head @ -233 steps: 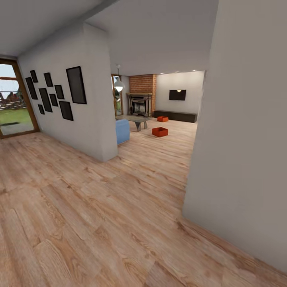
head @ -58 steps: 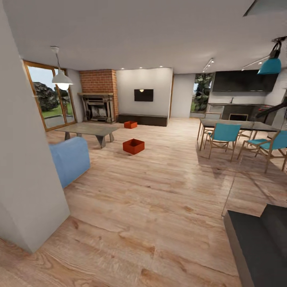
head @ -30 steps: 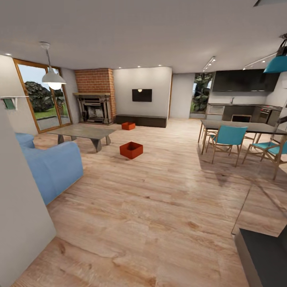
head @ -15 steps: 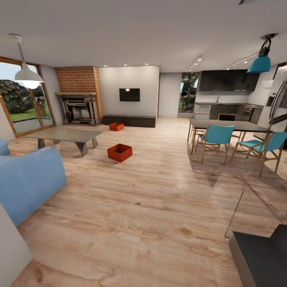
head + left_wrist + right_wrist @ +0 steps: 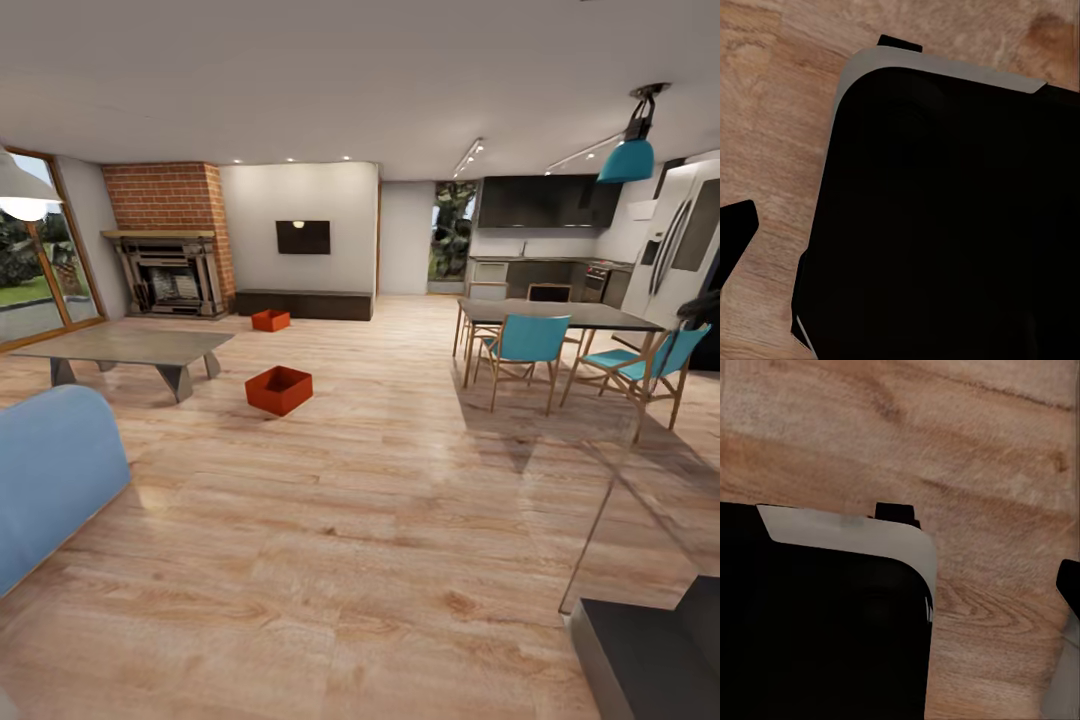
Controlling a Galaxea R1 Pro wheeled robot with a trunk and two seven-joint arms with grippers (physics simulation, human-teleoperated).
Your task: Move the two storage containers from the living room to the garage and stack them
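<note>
**Living room opens up as we roll toward the bins**

Light wood-plank floor now spreads across most of our head view, and the living room lies open ahead. Over the last seconds our camera has travelled out of the hallway, past the white wall corner, and swung right; the whole picture shifted, so this is our motion, not the furniture's. The blue sofa has slid to the view's left edge, and the dining table with teal chairs has come into view on the right.

For the task, we judge this as the approach stage: both storage containers sit on the planks, not yet picked up, and the garage is nowhere in sight. The nearer container rests beside the low coffee table, open side up. The farther container sits just before the dark low cabinet, under the wall television and to the right of the brick fireplace. The two are well apart.

Both wrist views look down at a dark rounded body with a pale rim over the planks; we cannot tell whether either end effector is spread or pressed together.

No brand, label or legible writing appears anywhere.
</note>
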